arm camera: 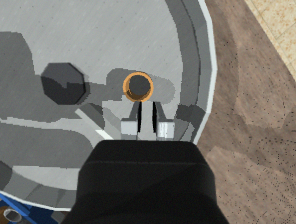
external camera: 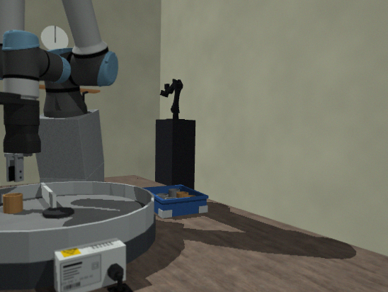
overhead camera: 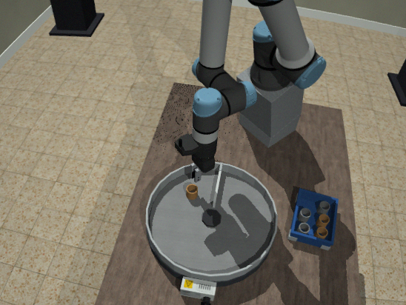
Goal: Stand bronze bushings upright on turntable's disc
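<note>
A bronze bushing stands upright on the turntable's disc, off the hub. My gripper is partly open, with nothing between its fingers. It hangs above the disc, clear of the bushing and a little toward the robot's base from it. The blue crate holds two bronze bushings, one behind the other, and three steel bushings, one of them at the middle left.
A raised rim rings the disc. A thin upright divider runs from near the hub to the rim, beside the gripper. A white box sits at the turntable's front. The crate stands right of the turntable in the top view.
</note>
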Motion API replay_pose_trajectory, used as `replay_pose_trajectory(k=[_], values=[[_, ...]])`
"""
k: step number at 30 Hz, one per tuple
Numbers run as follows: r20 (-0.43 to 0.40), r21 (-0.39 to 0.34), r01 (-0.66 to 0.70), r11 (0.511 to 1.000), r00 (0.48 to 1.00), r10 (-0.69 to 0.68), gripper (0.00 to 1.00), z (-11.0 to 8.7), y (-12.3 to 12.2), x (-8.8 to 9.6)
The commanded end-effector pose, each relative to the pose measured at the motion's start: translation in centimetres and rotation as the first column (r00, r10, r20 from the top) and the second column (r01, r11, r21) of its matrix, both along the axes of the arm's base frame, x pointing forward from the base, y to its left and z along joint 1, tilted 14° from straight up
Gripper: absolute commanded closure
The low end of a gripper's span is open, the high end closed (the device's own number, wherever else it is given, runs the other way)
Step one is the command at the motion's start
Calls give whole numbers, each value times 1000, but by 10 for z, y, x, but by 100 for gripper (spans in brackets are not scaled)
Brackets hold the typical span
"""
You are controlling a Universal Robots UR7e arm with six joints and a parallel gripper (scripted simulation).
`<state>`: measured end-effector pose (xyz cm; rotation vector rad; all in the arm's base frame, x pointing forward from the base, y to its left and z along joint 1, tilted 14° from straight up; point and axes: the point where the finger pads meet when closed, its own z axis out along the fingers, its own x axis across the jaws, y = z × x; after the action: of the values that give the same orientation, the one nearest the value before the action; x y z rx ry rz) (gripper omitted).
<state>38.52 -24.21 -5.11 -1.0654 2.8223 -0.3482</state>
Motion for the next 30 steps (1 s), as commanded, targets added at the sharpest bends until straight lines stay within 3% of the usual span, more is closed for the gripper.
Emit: replay_pose_trajectory(k=[1, 30], values=[[1, -1, 0, 1000, 1000, 0, 62, 1, 0, 0], [1, -1, 0, 1000, 1000, 0, 64, 0, 4, 1]])
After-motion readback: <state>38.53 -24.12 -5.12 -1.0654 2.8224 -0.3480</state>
